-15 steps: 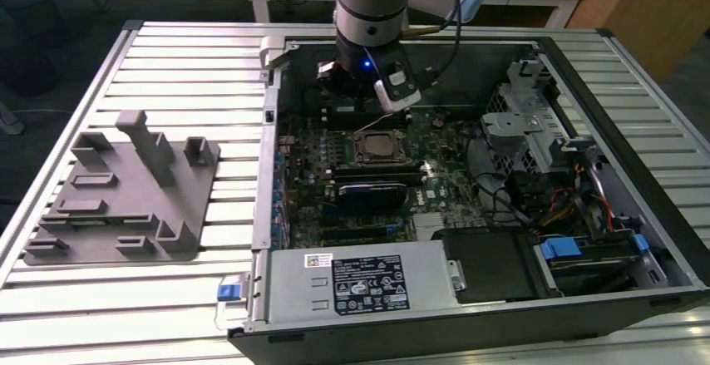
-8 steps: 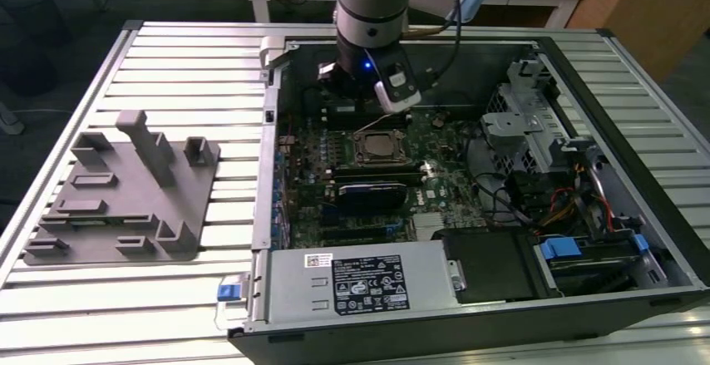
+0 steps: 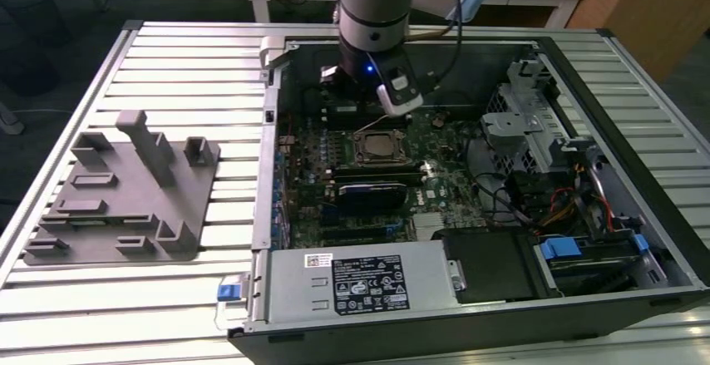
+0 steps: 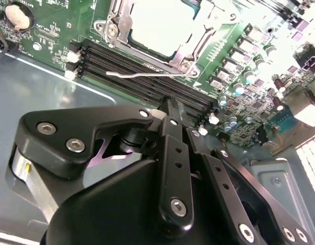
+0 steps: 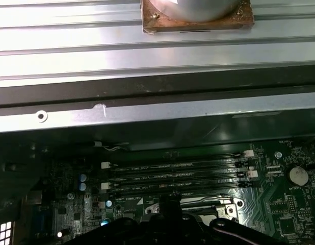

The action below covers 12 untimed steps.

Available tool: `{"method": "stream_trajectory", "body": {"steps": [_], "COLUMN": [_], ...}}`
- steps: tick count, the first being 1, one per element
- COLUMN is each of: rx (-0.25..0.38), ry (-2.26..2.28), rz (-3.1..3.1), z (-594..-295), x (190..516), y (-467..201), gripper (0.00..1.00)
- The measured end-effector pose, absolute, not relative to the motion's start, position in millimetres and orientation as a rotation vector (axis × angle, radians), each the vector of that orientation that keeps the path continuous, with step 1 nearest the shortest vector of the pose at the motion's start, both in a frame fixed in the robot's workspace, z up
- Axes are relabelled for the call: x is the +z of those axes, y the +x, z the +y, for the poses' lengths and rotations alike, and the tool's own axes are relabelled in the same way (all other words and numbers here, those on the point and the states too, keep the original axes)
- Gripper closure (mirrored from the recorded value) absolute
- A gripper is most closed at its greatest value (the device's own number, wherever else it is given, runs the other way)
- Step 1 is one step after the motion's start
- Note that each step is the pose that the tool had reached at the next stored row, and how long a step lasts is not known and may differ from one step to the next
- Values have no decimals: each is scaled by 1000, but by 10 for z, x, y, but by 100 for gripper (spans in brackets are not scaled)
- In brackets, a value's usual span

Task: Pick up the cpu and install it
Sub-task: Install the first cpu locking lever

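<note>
I see the end effector (image 4: 166, 102) hanging inside the open computer case (image 3: 466, 328) on the bench (image 3: 166, 74), poised over the memory slots (image 4: 142, 81). Its fingers are drawn together and grip nothing. The cpu (image 4: 157, 23) sits flat in the motherboard socket (image 4: 184, 60) with the metal frame around it. It is near the fingertips but apart from them, just across the memory slots.

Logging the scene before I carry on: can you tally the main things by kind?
cpu, lying in the socket frame: 1
gripper: 1
grey fixture block: 1
computer case, open: 1
coin battery: 1
Total: 5
</note>
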<state>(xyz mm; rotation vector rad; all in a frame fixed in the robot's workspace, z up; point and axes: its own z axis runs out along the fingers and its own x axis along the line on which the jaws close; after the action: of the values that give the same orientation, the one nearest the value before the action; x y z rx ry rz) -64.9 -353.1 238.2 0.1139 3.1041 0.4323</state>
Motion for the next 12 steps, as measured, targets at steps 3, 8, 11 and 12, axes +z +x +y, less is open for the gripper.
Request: {"method": "stream_trajectory", "body": {"steps": [3,8,11,12], "rx": [432,432,432,432], "ry": [114,114,114,114], "rz": [3104,3104,3104,3104], "z": [-3531,-3531,-3531,-3531], "x": [2363,2338,2323,2318], "y": [-634,-600,-568,-557], "gripper": [89,89,89,89]}}
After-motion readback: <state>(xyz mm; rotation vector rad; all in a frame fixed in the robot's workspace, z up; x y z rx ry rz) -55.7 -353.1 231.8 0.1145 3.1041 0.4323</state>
